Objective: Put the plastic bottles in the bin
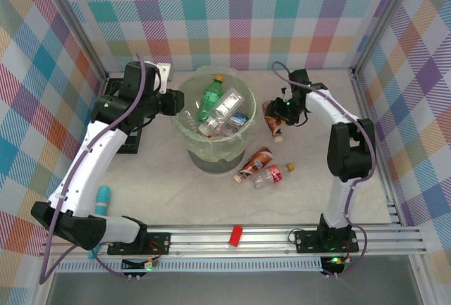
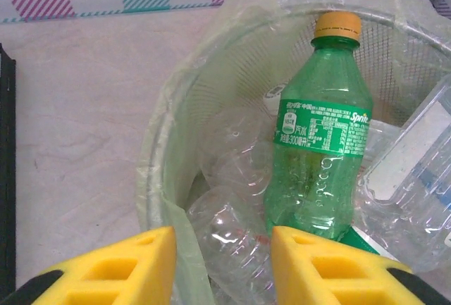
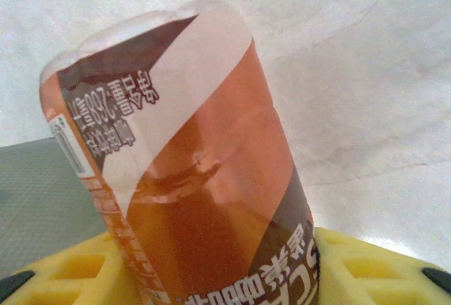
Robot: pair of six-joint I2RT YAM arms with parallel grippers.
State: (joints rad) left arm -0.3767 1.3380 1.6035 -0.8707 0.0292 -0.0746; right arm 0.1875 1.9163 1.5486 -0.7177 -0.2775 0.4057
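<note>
Right of the bin (image 1: pixel 211 158), just beside its rim: a brown-labelled bottle (image 1: pixel 272 119), caught between the fingers of the right gripper (image 1: pixel 280 110). From the right wrist, the same bottle (image 3: pixel 201 178) close up in the gap of the right gripper (image 3: pixel 222 273), one yellow finger (image 3: pixel 366 273) pressed against each side of its lower body. Label brown, orange and white, with printed characters. Pinched, not loose; jaws drawn in to the width of the bottle's body. Lifted or resting on the table (image 1: pixel 162 185): cannot tell.

At the bin's left rim: the left gripper (image 1: pixel 175 102), pointing in toward the bin's inside. From the left wrist, yellow fingers (image 2: pixel 141 266) spread apart, the left gripper (image 2: pixel 224 266) holding nothing. Between and just beyond the fingertips, the bin's rim (image 2: pixel 151 171) under its thin liner.

Inside the bin: a green bottle (image 1: pixel 209 97) with a yellow cap, seen large from the left wrist (image 2: pixel 320 164), leaning among several clear bottles (image 1: pixel 229 108) (image 2: pixel 232 227).

On the table in front of the bin, toward its right: a second brown bottle (image 1: pixel 254 165) and a red-labelled clear bottle (image 1: pixel 270 175), both on their sides, just beside each other, apart from both grippers.

Near the front rail: a small red block (image 1: pixel 236 235).
</note>
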